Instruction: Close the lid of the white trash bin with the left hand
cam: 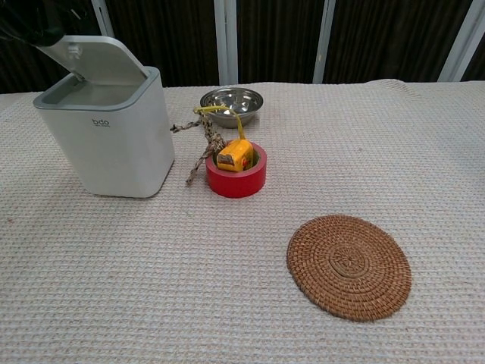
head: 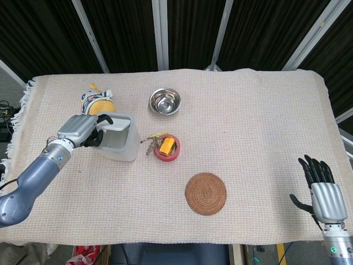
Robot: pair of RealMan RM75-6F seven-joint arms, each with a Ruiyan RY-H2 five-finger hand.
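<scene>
The white trash bin (head: pixel 117 144) stands at the table's left, also seen in the chest view as the bin (cam: pixel 106 136). Its lid (cam: pixel 95 59) slopes low over the opening, raised at the front and hinged at the back. My left hand (head: pixel 83 131) rests against the lid from the bin's left side, with its dark fingers (head: pixel 95 138) curled at the lid's edge; only the fingertips (cam: pixel 30 32) show in the chest view. It grips nothing. My right hand (head: pixel 321 190) hangs off the table's near right corner with its fingers spread and nothing in it.
A steel bowl (head: pixel 165 101) sits behind the bin to the right. A red tape roll (head: pixel 166 148) holds a yellow tape measure, with a braided cord beside it. A woven coaster (head: pixel 205 193) lies mid-table. A yellow and white toy (head: pixel 97 102) lies behind the bin.
</scene>
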